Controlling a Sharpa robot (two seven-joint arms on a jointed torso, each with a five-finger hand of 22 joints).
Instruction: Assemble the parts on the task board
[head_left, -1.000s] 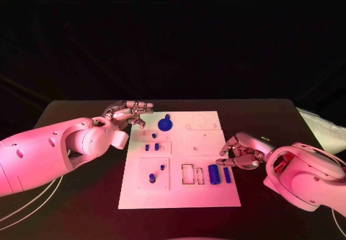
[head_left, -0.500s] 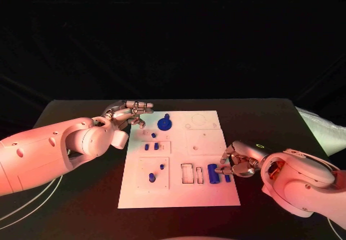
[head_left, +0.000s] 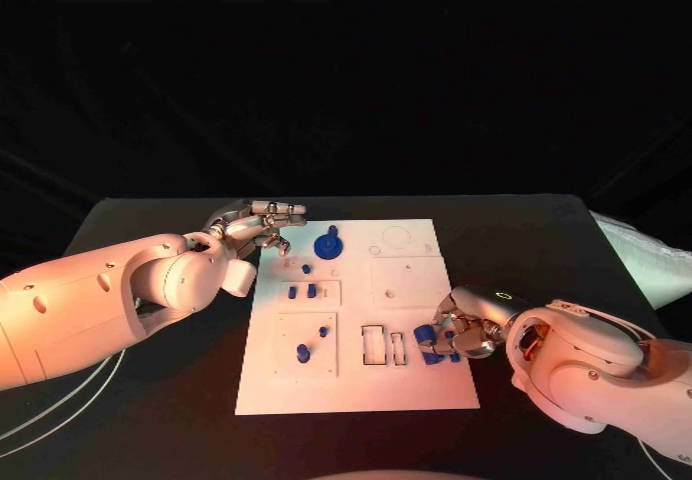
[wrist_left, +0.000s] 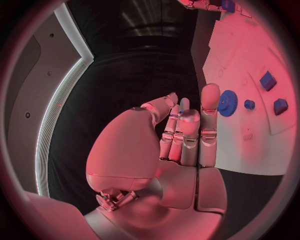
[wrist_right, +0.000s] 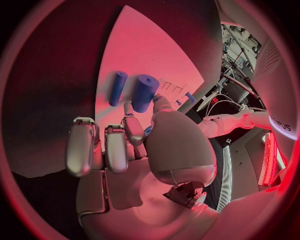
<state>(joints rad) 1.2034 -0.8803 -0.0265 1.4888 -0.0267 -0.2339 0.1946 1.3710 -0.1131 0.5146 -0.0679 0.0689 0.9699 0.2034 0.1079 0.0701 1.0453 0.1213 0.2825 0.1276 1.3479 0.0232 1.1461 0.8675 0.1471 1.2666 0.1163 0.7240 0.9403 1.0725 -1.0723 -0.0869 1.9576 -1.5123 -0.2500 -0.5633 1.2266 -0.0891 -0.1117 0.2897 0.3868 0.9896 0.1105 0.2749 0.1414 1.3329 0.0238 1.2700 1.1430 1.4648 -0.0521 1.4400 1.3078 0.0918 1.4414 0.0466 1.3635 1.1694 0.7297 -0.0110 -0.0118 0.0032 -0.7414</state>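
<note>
Across the black counter (head_left: 159, 400) lies the white rectangular task board (head_left: 361, 395), long side running away from the robot, with small blue parts set on it.

From the left edge comes the bulky white left arm (head_left: 101, 300), reaching along the board's left side. Its silver left hand (head_left: 257, 228) hangs at the board's far left corner, fingers (wrist_left: 210, 102) held fairly straight and close together, with nothing between them; the left wrist view shows the palm bare and the fingertips pointing past a blue toothed gear (wrist_left: 227, 103), apart from it.

From the right edge the white right arm (head_left: 606, 365) bends in low toward the board's near right part. Its silver right hand (head_left: 459, 328) sits at the board's right edge, fingers curled down over two blue pieces lying side by side: a thick blue cylinder (wrist_right: 144, 92) and a thinner blue rod (wrist_right: 117, 88). In the right wrist view one fingertip lies at the end of the thick cylinder; whether it is actually gripped I cannot tell.

Further up the board, the blue gear (head_left: 330, 245) stands near the far left corner, a pair of short blue pegs (head_left: 302, 292) lies below it, and another small blue peg (head_left: 303, 352) sits in the near left panel.
</note>
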